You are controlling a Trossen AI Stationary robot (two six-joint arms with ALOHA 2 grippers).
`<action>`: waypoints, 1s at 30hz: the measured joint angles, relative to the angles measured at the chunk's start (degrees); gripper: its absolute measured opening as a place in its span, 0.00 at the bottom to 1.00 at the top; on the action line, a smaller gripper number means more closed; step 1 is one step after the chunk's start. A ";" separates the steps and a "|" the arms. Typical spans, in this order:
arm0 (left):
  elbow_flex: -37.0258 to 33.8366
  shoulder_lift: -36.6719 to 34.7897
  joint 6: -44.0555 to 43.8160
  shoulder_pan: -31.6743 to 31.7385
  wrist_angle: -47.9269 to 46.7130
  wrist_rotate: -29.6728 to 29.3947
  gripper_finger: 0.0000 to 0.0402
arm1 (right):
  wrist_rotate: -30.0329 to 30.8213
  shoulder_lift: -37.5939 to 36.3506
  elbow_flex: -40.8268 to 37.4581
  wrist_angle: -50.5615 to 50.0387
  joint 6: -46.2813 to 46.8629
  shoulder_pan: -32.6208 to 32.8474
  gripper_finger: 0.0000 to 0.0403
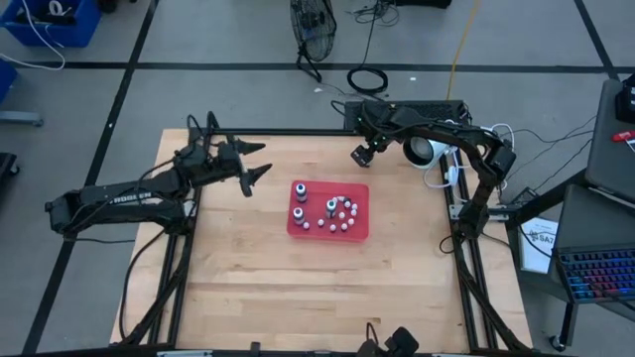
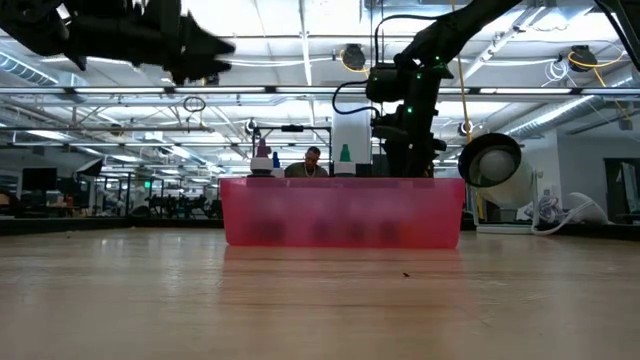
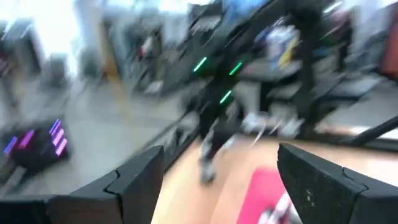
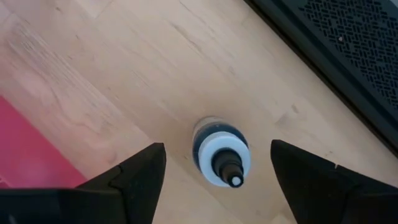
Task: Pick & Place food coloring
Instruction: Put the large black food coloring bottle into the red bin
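One food coloring bottle [image 4: 221,157], with a dark cap and a white collar, stands upright on the bare wood near the table's far edge. My right gripper [image 4: 215,149] points down over it, open, with one finger on either side and not touching it. In the high view this gripper [image 1: 361,156] hides the bottle. Three more bottles [image 1: 301,188] stand in the red tray [image 1: 359,190] among small white balls [image 1: 344,215]. My left gripper [image 1: 256,165] hovers open and empty above the table, left of the tray.
A black perforated box [image 4: 348,43] lies along the table's far edge just beyond the bottle. A white round device [image 1: 422,150] and cables sit at the far right corner. Bare wood stretches in front of the tray [image 2: 340,212] toward the near edge.
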 joint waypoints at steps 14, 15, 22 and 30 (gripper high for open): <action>-17.98 -21.32 -9.69 6.71 -2.47 -0.69 0.76 | -1.38 0.00 0.00 -2.04 0.46 0.31 0.69; -19.19 -22.84 -10.35 6.89 -2.61 -0.67 0.76 | -1.38 0.00 -0.09 -2.39 0.46 0.31 0.69; -23.37 -29.17 -11.59 6.85 -7.78 -0.69 0.76 | 1.12 -0.01 -2.73 -0.38 0.48 0.31 0.69; -23.37 -29.69 -12.02 6.85 -11.10 1.46 0.76 | 1.59 0.40 -5.01 3.61 0.46 0.31 0.69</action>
